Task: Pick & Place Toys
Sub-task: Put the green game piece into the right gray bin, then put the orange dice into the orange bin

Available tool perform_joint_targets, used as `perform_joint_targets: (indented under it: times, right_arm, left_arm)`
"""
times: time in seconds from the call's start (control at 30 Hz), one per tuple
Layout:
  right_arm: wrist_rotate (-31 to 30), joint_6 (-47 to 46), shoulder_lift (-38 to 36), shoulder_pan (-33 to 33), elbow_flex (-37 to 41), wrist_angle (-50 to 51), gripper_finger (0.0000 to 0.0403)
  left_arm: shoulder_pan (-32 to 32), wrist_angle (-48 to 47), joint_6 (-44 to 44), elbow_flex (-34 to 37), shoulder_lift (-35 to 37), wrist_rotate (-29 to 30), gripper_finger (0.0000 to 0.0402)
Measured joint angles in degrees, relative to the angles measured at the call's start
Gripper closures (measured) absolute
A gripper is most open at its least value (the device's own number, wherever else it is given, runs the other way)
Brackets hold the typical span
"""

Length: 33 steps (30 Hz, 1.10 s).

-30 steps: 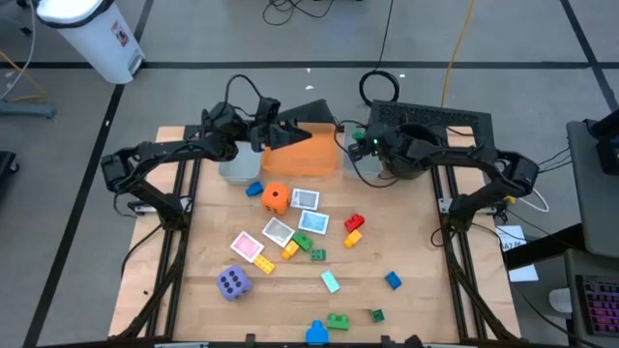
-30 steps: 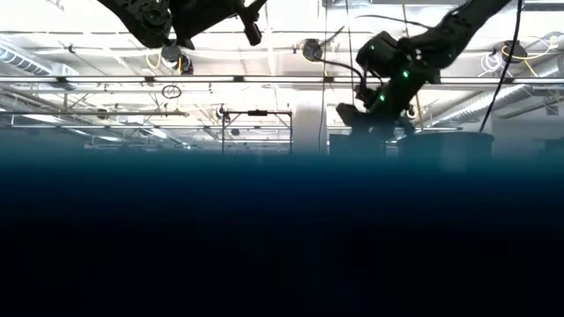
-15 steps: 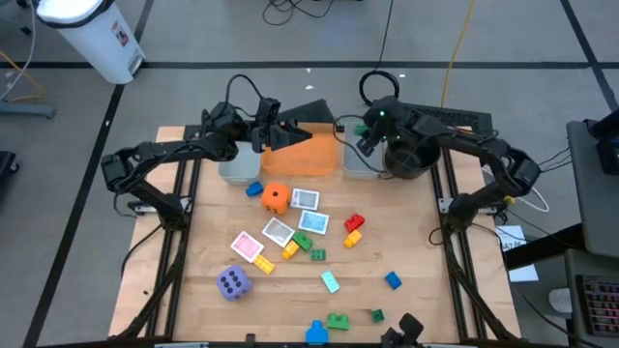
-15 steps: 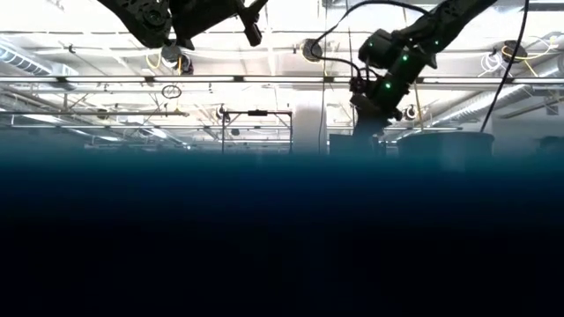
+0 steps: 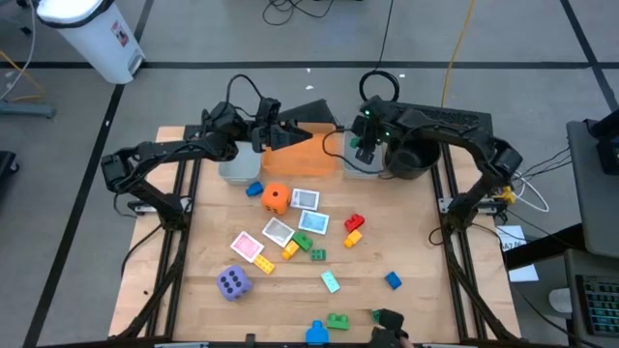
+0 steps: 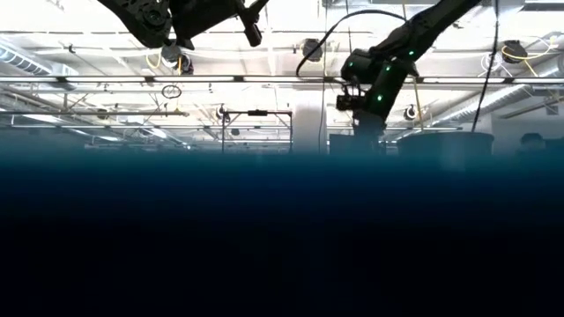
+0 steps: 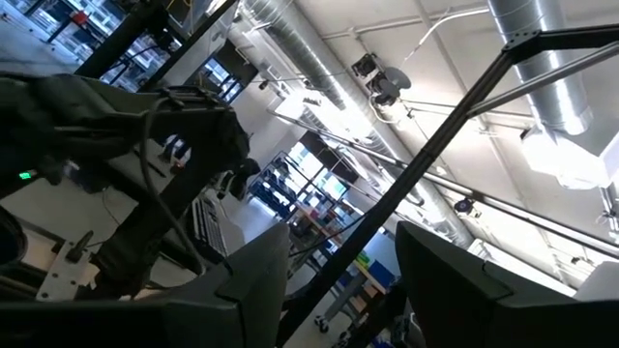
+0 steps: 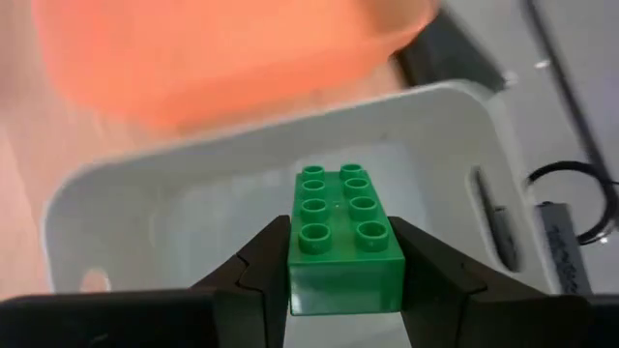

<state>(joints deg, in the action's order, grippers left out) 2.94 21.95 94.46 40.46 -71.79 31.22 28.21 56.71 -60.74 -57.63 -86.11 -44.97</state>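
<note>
My right gripper (image 5: 363, 145) (image 8: 340, 253) is shut on a green two-by-four brick (image 8: 338, 208) above the right grey bin (image 8: 155, 208) (image 5: 360, 166). My left gripper (image 5: 280, 130) (image 7: 343, 266) hangs open and empty above the orange bin (image 5: 309, 155), tipped up toward the ceiling. On the table lie an orange die (image 5: 277, 198), a purple die (image 5: 233, 282), several picture cards such as one (image 5: 306, 199), and several small bricks such as a red one (image 5: 354, 222) and a blue one (image 5: 392, 280). My right gripper pinches the green brick between its two fingers by the two long sides (image 8: 298, 275), toward the end nearest the wrist. The fingers come from above and lie along the brick. The brick is lifted clear above the grey bin, its studs showing in the right wrist view.
A second grey bin (image 5: 236, 171) stands left of the orange bin, and a black round bowl (image 5: 408, 159) right of the right grey bin. More bricks (image 5: 338, 320) lie near the table's near edge, where a dark shape (image 5: 387, 327) shows.
My right gripper has hardly moved from its place, and still stands above the right grey bin with the green brick.
</note>
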Motion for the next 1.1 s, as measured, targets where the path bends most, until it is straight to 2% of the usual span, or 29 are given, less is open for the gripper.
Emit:
perform_joint_targets:
  times: [0.1, 0.27, 0.67, 0.87, 1.1]
  right_arm:
    - [0.2, 2.8, 3.1, 0.0, -2.9, 4.0, 0.0273]
    - [0.2, 4.9, 6.6, -0.8, -5.3, 5.0, 0.0273]
    - [0.0, 9.4, 7.9, -1.5, -5.7, 5.3, 0.0271]
    - [-5.6, 9.6, 7.9, -2.3, -5.7, 4.7, 0.0234]
    - [-9.2, 9.5, 7.9, -2.8, -5.7, 4.6, 0.0186]
  left_arm:
    - [0.0, 0.0, 0.0, 0.0, 0.0, 0.0, 0.0204]
    - [0.0, -0.1, -0.2, 0.0, 0.0, 0.0, 0.0204]
    - [0.0, -0.2, -0.2, 0.0, 0.0, 0.0, 0.0204]
    - [0.0, -0.2, -0.2, 0.0, 0.0, -0.1, 0.0204]
    - [-0.2, -0.2, -0.5, 0.0, 0.0, -0.2, 0.0204]
